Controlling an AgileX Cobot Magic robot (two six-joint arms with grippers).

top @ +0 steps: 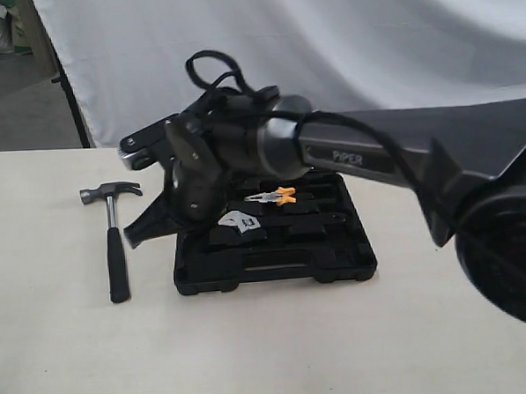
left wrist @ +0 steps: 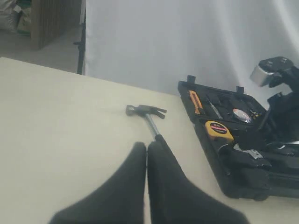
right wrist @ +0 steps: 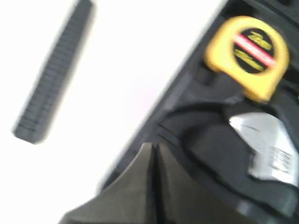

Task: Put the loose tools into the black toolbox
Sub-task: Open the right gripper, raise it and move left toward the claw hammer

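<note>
Right claw (right wrist: 152,156): fingers pressed together, nothing between them. In the exterior view it hangs at the 9 o'clock edge of the black toolbox (top: 276,269), tips aimed down toward 8 o'clock, in the gap between case and hammer (top: 115,244). Left claw (left wrist: 147,156): also pressed together and empty, held above the table (top: 59,349), with the hammer beyond its tips; it does not show in the exterior view. The toolbox lies open on the table at centre. Seated inside: yellow tape measure (right wrist: 247,51), wrench (right wrist: 266,144) just beside it, and orange-handled pliers (top: 276,194) toward the case's 12 o'clock side. The hammer lies on the table at 9 o'clock of the case, apart from it, head at 12 o'clock and handle running to 6 o'clock. It is the only tool seen outside the case. Judgement: the step in hand is the approach to the hammer, with no grasp made. The next move calls for the right claw to spread its jaws, shift toward 9 o'clock, come down across the handle and close there. Hidden: the right arm (top: 358,152) covers the case's 10 to 12 o'clock portion, so a free hammer recess cannot be confirmed. The right wrist view is blurred and of the hammer shows only the handle.
</note>
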